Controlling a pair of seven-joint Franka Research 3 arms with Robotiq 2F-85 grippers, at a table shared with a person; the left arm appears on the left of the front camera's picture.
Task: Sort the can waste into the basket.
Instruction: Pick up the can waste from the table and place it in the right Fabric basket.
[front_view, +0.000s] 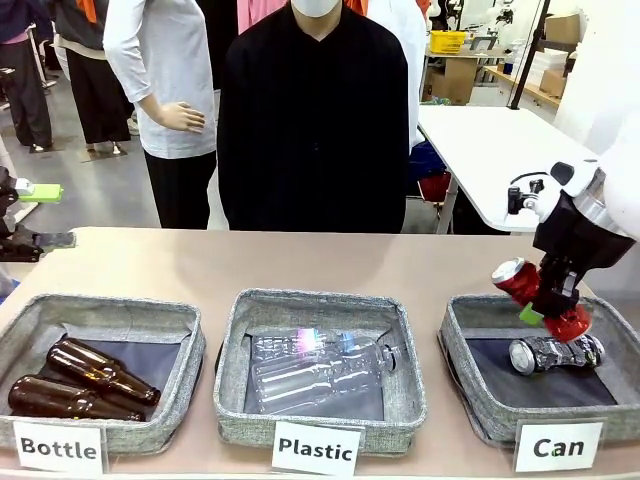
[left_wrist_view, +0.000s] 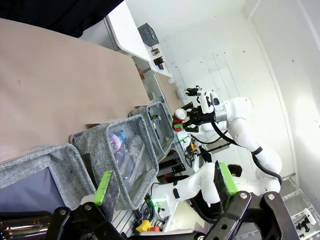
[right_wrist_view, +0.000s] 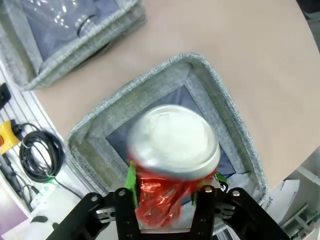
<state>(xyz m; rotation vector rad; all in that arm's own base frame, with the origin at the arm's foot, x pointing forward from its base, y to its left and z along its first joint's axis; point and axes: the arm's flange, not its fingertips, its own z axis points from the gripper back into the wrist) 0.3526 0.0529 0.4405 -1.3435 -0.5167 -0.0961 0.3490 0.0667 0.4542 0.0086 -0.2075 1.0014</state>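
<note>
Your right gripper (front_view: 555, 305) hangs over the Can basket (front_view: 470, 340) with the red crushed can (front_view: 518, 282) between its fingers, though you cannot tell whether they grip it. Inside that basket lies the black-and-silver can (front_view: 556, 353). The left gripper (left_wrist_view: 165, 187), fingers spread wide and empty, sits beyond the Bottle basket (front_view: 100, 310), two baskets away along the surface (front_view: 300, 262), with the Plastic basket (front_view: 320, 305) between.

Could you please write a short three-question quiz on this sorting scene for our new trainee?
1. True or false: the patterned can already lies inside the Can basket.
2. Which colour is the can between the right gripper fingers? A red, B blue, C green.
3. Fill in: the brown bottles lie in the basket signed ____.

Key: 1 true; 2 A, the red can; 3 Bottle.
</note>
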